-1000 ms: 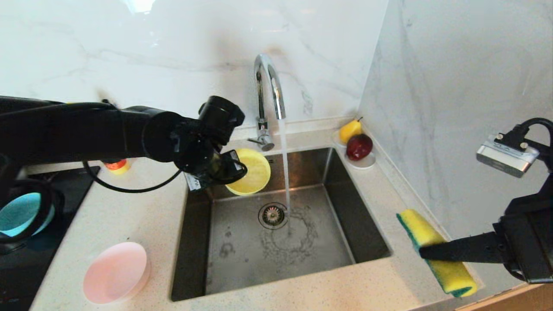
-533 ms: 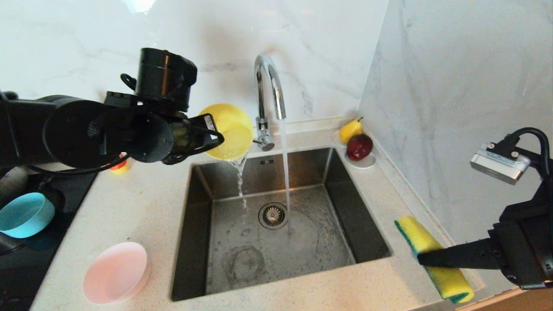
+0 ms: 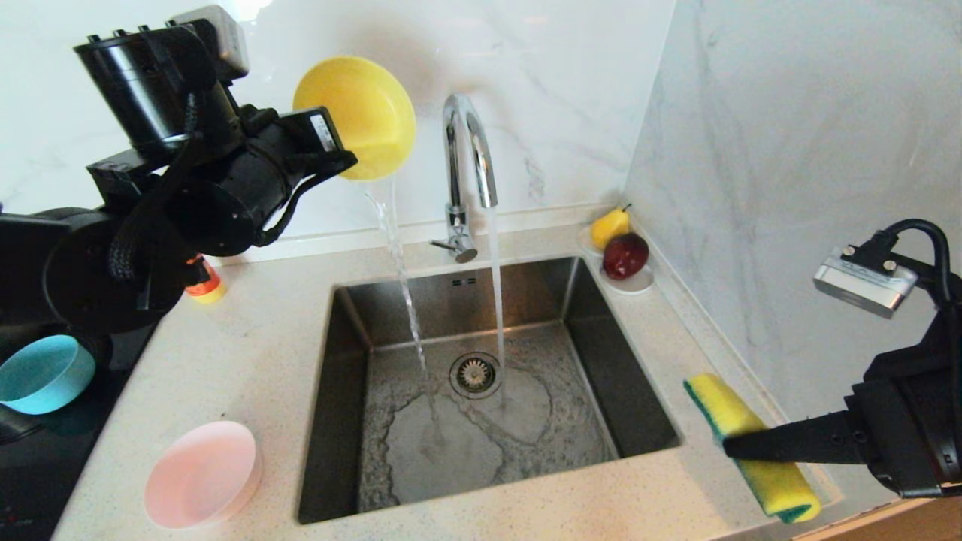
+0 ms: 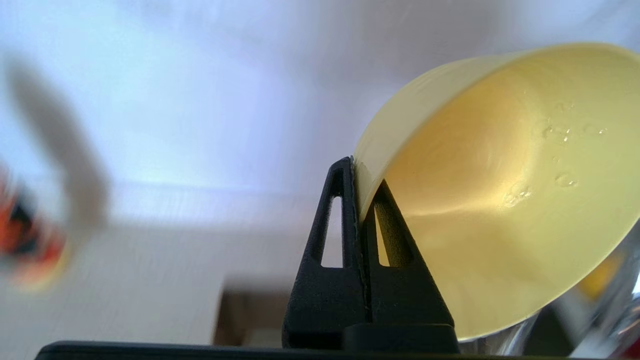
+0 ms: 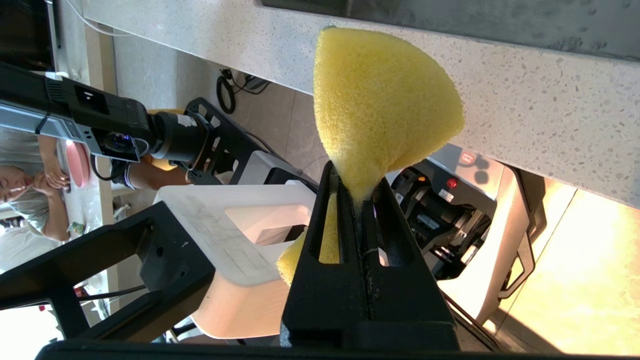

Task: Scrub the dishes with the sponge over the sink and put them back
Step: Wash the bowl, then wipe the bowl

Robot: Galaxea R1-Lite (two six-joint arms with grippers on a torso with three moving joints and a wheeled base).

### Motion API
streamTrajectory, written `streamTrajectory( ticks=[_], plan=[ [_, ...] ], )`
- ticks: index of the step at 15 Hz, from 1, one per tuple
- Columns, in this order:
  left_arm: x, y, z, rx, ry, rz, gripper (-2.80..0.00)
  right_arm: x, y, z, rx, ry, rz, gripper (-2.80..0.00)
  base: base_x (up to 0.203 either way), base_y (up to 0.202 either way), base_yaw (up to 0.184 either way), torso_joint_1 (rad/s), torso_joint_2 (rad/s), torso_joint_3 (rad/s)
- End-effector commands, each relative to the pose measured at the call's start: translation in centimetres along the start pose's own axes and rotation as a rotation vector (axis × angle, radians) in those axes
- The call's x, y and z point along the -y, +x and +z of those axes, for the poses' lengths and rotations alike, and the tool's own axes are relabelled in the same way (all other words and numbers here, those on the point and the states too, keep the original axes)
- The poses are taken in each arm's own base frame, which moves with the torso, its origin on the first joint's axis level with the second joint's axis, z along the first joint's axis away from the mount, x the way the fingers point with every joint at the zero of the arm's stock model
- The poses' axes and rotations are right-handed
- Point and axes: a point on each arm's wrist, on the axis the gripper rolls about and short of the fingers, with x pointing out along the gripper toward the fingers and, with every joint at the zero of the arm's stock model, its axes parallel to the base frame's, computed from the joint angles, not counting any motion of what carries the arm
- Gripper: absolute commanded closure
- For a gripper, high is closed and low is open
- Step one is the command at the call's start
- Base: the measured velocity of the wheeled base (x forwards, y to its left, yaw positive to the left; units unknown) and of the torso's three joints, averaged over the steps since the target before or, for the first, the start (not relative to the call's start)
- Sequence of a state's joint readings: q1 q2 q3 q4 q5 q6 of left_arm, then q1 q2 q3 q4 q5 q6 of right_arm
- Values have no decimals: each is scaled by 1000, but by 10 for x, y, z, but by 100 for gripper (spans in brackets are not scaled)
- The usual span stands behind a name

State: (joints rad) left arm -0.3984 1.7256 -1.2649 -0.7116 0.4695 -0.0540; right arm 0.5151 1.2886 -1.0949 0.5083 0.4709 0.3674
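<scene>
Sink (image 3: pixel 601 421): tap running into the basin, a second stream pouring off the yellow bowl (image 3: pixel 361 113), tilted on edge high over the back-left corner, rim pinched tight in the left gripper (image 3: pixel 334 161). Pink bowl (image 3: pixel 201 473) on the counter left of the sink, blue bowl (image 3: pixel 41 373) further left. Right gripper (image 3: pixel 740 445) clamped across the sponge (image 3: pixel 751 451), over the counter right of the sink.

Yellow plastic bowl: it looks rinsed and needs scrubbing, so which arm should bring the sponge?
Right: the right gripper already pinches the yellow block sponge, while the left gripper is shut on the round yellow plastic bowl.
</scene>
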Motion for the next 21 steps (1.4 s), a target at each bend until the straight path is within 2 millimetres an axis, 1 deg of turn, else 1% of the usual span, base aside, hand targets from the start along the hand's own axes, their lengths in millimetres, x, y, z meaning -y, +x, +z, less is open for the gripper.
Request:
streamTrajectory(
  ticks=[1,3,4,6,8,10,12,14,16,17,18,20,21],
  plan=[
    [-2,-2,12,131,-10,-44,0,1,3,0,-12,8,-1,0,0,0,0,0,0,0],
    [-4,-10,18,225,19,-88,0,1,1,0,-8,6,0,0,0,0,0,0,0,0],
    [-7,-16,26,271,28,-100,0,1,1,-1,-8,5,1,0,0,0,0,0,0,0],
    [-11,-27,34,295,43,-129,0,1,1,-2,-12,9,0,0,0,0,0,0,0,0],
    [-13,-33,31,282,49,-171,0,0,-1,-2,-5,5,3,0,0,0,0,0,0,0],
    [-14,-34,27,261,44,-178,0,-1,-3,-2,-1,2,6,0,0,0,0,0,0,0],
    [-15,-35,13,162,60,-179,0,-3,-7,-3,10,-6,12,0,0,0,0,0,0,0],
    [-20,-43,-5,-18,78,-185,0,-10,-12,-7,13,-33,42,0,0,0,0,0,0,0],
    [-25,-51,-25,-259,108,-181,0,-14,-11,-9,1,-47,61,0,0,0,0,0,0,0],
    [-27,-57,-34,-378,107,-193,0,-16,-9,-10,-11,-53,69,0,0,0,0,0,0,0],
    [-30,-65,-42,-487,59,-228,0,-18,-5,-11,-28,-61,80,0,0,0,0,0,0,0],
    [-34,-80,-65,-605,50,-255,0,-21,-2,-11,-47,-70,103,0,0,0,0,0,0,0],
    [-28,-87,-74,-636,67,-275,0,-22,0,-9,-58,-74,118,0,0,0,0,0,0,0]
  ],
)
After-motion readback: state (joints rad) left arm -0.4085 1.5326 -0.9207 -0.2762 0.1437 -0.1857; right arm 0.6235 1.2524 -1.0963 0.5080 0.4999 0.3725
